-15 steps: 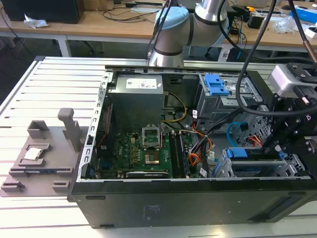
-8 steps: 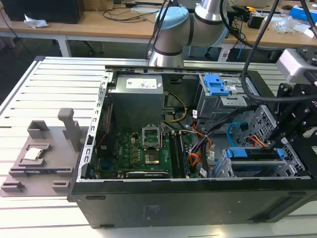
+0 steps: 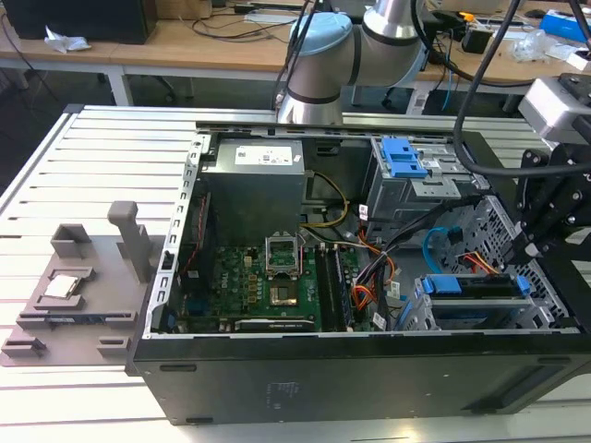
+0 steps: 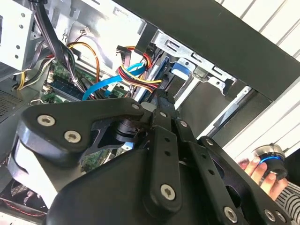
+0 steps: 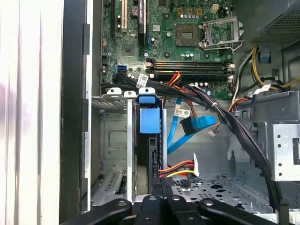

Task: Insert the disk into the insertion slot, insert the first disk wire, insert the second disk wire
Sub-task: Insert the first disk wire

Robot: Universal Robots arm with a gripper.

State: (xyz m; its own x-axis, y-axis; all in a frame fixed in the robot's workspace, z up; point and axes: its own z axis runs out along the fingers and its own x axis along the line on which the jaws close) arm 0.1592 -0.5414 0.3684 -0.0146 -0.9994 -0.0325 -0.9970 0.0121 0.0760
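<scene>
The disk [image 3: 466, 284], in its blue carrier, sits inside the insertion slot [image 3: 420, 314], a silver perforated cage at the case's front corner on the exterior view's right. In both wrist views the disk [image 5: 149, 121] [image 4: 180, 70] stands edge-on in the cage [image 5: 115, 136]. My gripper [image 3: 531, 247] [image 5: 161, 187] [image 4: 161, 101] hovers at the disk's outer end with its fingers together. Whether it touches the disk I cannot tell. A loose blue flat wire [image 5: 192, 126] with a black plug hangs beside the disk. A red, yellow and orange wire bundle [image 5: 180, 168] lies close to my fingers.
A grey cage with a blue latch [image 3: 404, 159] stands behind the slot. The motherboard [image 3: 268, 277] and power supply [image 3: 254, 180] take up the case's other half. Thick black cables [image 5: 225, 112] cross the bay. A person's hand [image 4: 255, 168] is outside the case. A grey fixture [image 3: 74, 286] lies on the table.
</scene>
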